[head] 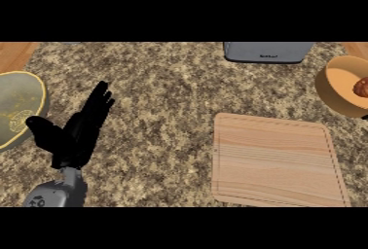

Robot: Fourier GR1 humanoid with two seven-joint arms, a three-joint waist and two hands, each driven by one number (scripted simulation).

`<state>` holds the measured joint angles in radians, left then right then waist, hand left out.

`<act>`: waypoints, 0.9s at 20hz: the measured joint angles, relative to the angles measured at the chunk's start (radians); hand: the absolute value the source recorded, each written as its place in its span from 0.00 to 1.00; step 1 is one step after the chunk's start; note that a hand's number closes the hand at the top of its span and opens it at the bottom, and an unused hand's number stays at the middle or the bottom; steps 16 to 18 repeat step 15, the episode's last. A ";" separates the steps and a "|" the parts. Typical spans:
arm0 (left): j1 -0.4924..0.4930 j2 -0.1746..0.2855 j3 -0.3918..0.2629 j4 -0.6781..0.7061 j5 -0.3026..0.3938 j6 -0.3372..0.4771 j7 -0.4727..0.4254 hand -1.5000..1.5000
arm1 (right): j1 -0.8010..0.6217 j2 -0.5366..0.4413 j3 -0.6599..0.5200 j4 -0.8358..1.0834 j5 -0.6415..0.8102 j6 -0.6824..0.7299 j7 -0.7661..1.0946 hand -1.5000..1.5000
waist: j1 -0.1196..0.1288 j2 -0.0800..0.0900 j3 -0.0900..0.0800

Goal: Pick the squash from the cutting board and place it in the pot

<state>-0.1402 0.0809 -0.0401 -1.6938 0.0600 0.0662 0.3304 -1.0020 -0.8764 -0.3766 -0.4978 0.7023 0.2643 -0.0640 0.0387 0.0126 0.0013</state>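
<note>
Head view, looking steeply down on the speckled worktop (165, 97). My left hand (75, 136) rises from the lower left on its grey forearm (54, 194). Its fingers (101, 99) are straight and pressed close together, pointing away from me; the thumb (39, 126) is spread out to the left, and the hand holds nothing. The thumb's tip overlaps the right-hand rim of a yellow-edged plate, which is cut off by the left edge of the view.

On the plate, low near its right rim and just beside my thumb, is a pale yellow pattern.

The board (273, 160) lies flat at the lower right, well apart from my hand and the plate. Beyond it, at the right edge, the tan pot (327, 87) holds the reddish-brown squash (361, 87), only partly in view. A grey appliance (267, 51) stands at the far edge, above the board.
</note>
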 measured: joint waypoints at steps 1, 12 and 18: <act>-0.005 0.002 0.004 0.010 0.003 -0.003 -0.001 0.50 | -0.009 0.010 -0.008 0.027 -0.007 0.000 0.010 0.00 | 0.000 0.001 0.000; 0.004 -0.002 -0.002 -0.009 -0.004 -0.002 0.005 0.50 | -0.073 0.025 -0.209 0.153 -0.180 -0.102 -0.027 0.00 | -0.001 0.002 0.002; 0.008 0.002 0.005 -0.014 0.004 -0.007 0.003 0.50 | -0.069 -0.010 -0.268 0.163 -0.226 -0.152 -0.053 0.00 | -0.003 0.002 0.001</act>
